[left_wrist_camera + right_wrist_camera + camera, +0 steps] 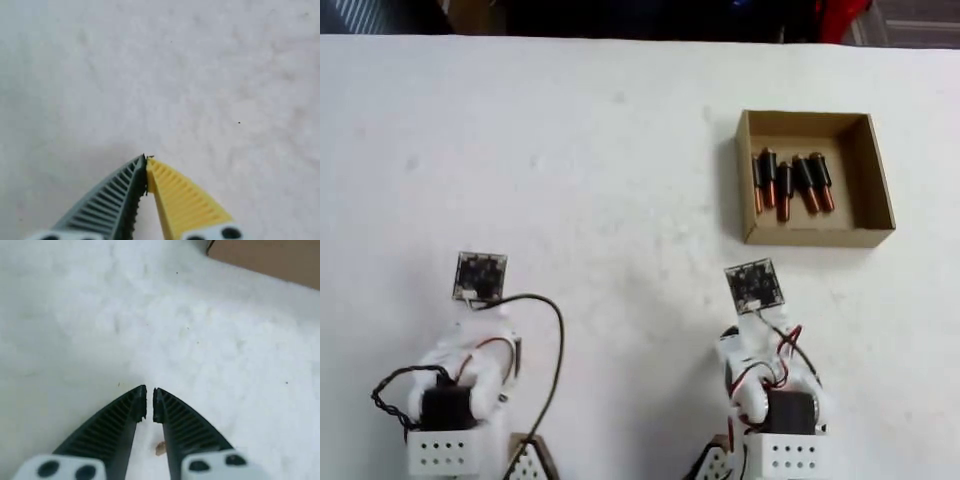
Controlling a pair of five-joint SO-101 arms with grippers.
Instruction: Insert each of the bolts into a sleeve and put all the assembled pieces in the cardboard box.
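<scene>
The table (570,150) is a broad white surface, a little mottled and scuffed up close (200,75). The cardboard box (881,180) rests flat on it, open side up, over on the right half and toward the far edge. One brown corner of it (270,260) meets the white top in the right wrist view. A small tan fleck (160,448) lies on the bare surface nearer in, possibly a crumb or chip. Two arm bases (440,452) (790,452) stand along the near edge.

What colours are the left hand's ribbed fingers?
The left hand has a grey finger and a yellow finger; left wrist view.
</scene>
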